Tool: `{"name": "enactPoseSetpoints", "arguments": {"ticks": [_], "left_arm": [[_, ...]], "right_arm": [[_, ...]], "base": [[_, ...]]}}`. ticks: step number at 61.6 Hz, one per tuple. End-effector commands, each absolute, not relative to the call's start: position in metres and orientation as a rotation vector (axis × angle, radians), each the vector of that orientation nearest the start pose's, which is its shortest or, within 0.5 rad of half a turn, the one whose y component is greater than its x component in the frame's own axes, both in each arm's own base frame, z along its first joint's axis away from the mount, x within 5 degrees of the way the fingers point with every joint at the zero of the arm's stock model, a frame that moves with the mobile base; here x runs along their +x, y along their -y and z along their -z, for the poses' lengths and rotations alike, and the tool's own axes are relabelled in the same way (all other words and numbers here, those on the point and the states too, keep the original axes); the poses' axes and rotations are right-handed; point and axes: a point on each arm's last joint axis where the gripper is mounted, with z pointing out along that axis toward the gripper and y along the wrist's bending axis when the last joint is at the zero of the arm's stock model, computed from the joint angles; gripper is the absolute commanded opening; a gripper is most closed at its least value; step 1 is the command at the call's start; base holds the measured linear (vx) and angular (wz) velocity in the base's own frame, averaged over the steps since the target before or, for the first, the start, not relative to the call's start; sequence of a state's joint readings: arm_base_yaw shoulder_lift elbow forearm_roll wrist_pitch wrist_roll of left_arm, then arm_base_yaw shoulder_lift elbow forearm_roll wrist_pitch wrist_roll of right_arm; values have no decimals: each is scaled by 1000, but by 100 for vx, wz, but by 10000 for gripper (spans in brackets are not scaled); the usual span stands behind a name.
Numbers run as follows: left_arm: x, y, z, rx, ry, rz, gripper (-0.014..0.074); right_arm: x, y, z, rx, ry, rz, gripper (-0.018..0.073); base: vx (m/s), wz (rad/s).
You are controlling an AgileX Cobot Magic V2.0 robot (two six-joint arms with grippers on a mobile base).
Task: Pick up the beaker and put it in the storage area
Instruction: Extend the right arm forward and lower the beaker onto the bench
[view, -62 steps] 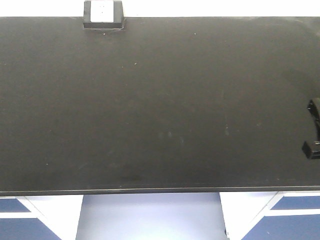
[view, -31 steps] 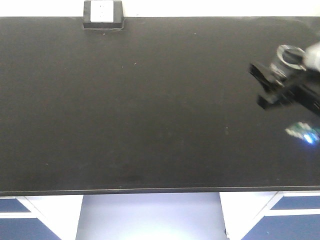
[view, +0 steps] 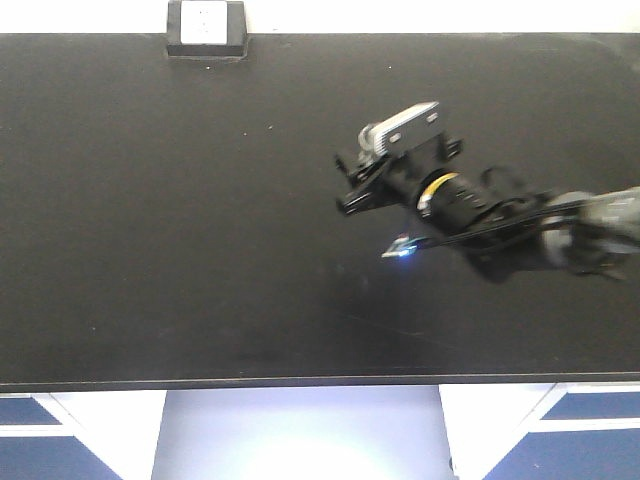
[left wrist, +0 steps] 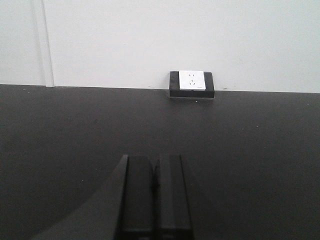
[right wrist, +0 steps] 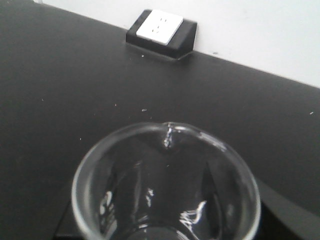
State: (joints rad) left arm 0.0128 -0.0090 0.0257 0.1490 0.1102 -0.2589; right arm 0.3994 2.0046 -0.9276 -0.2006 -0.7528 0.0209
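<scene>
Over the desk (view: 150, 250), the right end effector (view: 358, 182) grips the beaker (right wrist: 165, 190), apparently mid-carry, the left end effector (left wrist: 155, 195) is closed and empty, and a gentle upright set-down seems next.

Looks like a lab: wide matte black benchtop (view: 180, 250), socket box (view: 206, 27) at its far edge, blue cabinets (view: 590, 455) beneath, glass beaker (right wrist: 165, 200).

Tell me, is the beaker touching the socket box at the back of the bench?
Apart. The right wrist view shows a wide stretch of bare benchtop between the beaker and the socket box.
</scene>
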Motion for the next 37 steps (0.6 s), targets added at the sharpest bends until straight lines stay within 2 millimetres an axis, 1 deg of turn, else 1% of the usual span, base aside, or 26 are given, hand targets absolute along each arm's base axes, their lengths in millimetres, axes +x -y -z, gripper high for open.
{"name": "enactPoseSetpoints", "arguments": {"ticks": [1,6,12,22,37], "left_arm": [[56,-1,-196,-101,-1526,89,-8],[56,-1,-196,-101,-1526,89,-8],[56,-1,-196,-101,-1526,89,-8],[56,-1,-196,-101,-1526,89,-8],[56,-1,-196,-101,-1526,89,-8]], "right_arm": [[372,-180,-163,-534,-1570,-332,0],[375,-190,-150,-552,-1583,-349,0],[378,-197,-141,-556,-1589,-359,0],[381,-199,-125,-559,-1598,-367,0],[381,-199,-111,-561,-1607,-372,0]], "base": [[0,0],[0,0],[0,0],[0,0],[0,0]]}}
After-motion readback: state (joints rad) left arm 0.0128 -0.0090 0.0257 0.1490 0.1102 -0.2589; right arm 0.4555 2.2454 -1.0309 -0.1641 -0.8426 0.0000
